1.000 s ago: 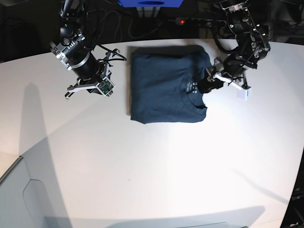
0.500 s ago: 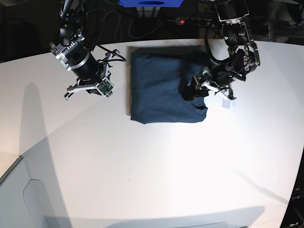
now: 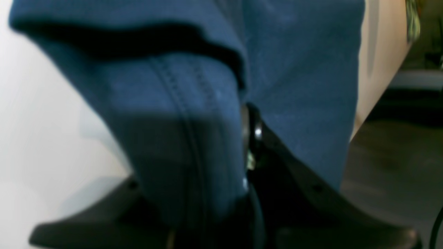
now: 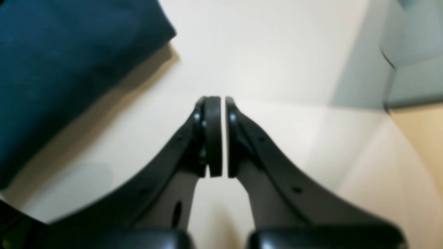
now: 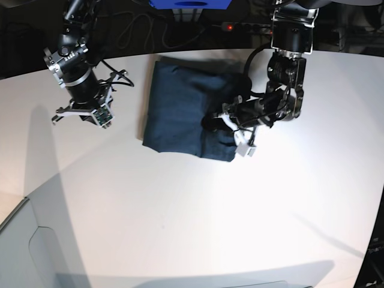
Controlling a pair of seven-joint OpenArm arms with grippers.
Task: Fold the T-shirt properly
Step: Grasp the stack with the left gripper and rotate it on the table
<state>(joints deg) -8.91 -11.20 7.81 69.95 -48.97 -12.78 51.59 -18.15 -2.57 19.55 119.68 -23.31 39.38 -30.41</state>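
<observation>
Reaching low over the white table point(image 5: 180, 204), the left claw point(image 5: 223, 120) is clenched on a fold of the navy T-shirt point(image 5: 180, 114), far centre. The right claw point(image 4: 217, 135) hangs pinched together, holding nothing. No lettering is legible.

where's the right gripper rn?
Base view, far left: the right gripper hangs shut over bare table, apart from the T-shirt, whose other edge the left gripper pinches.
</observation>
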